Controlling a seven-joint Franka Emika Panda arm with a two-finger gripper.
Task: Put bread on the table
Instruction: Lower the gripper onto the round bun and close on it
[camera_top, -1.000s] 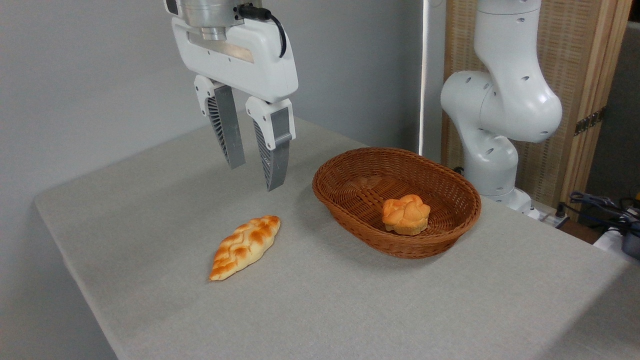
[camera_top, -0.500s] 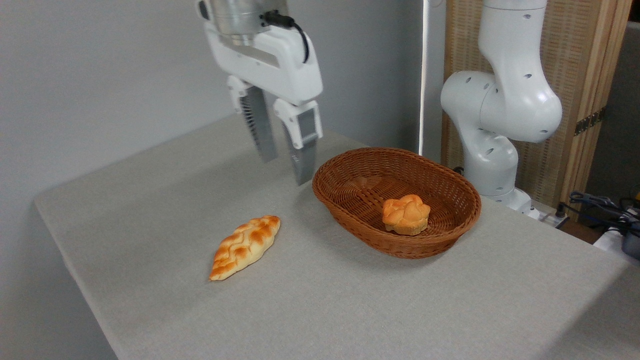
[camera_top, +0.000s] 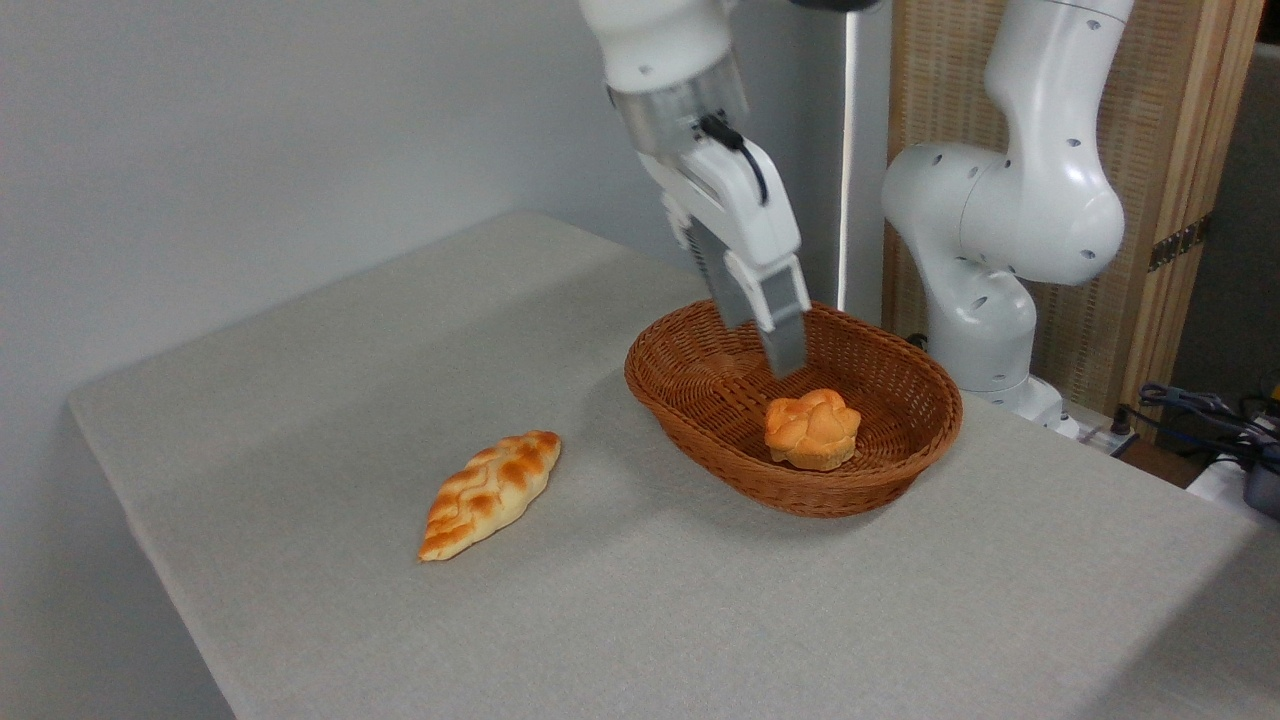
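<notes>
Table (camera_top: 700, 620) in foreground, spanning most of view. Basket (camera_top: 880, 478) on table, right of centre; bread (camera_top: 812, 428) inside basket, toward its right half. Braided loaf (camera_top: 489, 493) flat on table, well left of basket, nearer front edge. Gripper (camera_top: 762, 340) above basket's rear-left part, just up-left of bread, not touching it. Robot base (camera_top: 985, 300) behind basket at table's far right edge. Wall (camera_top: 250, 150) behind table on left, slatted panel (camera_top: 1170, 180) behind robot base on right
</notes>
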